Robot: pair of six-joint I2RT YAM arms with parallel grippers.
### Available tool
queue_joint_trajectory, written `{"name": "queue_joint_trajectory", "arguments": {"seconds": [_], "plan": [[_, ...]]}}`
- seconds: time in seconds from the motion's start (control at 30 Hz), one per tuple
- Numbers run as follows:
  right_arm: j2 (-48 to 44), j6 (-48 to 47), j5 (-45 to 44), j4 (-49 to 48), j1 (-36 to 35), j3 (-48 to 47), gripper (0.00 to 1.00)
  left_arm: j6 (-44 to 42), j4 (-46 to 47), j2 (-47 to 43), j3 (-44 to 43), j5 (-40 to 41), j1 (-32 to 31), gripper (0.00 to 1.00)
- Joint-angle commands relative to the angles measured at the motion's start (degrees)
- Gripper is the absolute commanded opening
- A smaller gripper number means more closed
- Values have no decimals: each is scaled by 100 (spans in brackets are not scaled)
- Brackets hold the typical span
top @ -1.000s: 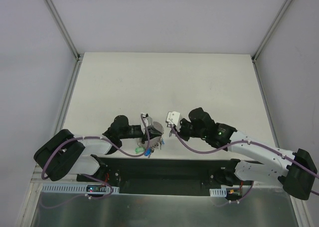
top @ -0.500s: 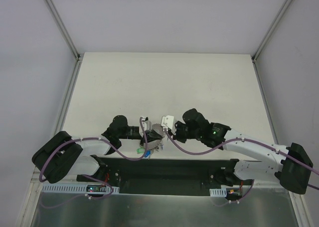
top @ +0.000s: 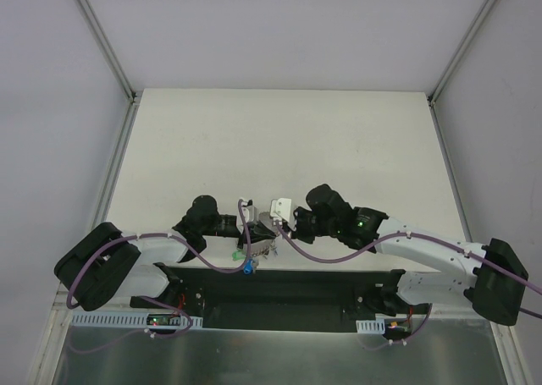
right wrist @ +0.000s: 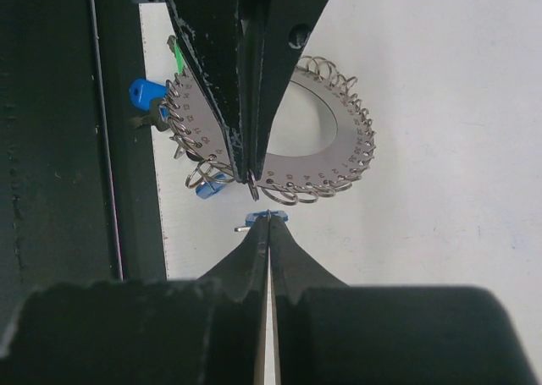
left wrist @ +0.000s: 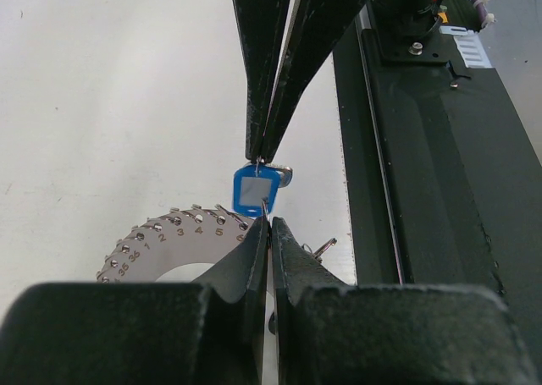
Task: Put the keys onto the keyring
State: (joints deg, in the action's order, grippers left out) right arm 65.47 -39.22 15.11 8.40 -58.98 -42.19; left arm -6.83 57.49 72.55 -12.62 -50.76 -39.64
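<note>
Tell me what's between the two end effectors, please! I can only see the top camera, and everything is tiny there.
Observer: A blue key tag. The right end effector pinches its top.
Child: What's the other one doing?
Observer: The left end effector is shut, right at the tag's lower corner.
Child: Is the ring just plain?
Observer: No, the keyring has printed numbers and small wire loops along its edge.
</note>
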Motion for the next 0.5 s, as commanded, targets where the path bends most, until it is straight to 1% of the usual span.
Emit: {"name": "queue_joint_trajectory", "arguments": {"seconds": [0.0,0.47], "plan": [[79,-138,246,-23,-52,-289,1,-38,253,-75,-214,-320,61,0],[264,-156,369,-5,-70,-360,1,6,253,-83,-241,-364,61,0]]}}
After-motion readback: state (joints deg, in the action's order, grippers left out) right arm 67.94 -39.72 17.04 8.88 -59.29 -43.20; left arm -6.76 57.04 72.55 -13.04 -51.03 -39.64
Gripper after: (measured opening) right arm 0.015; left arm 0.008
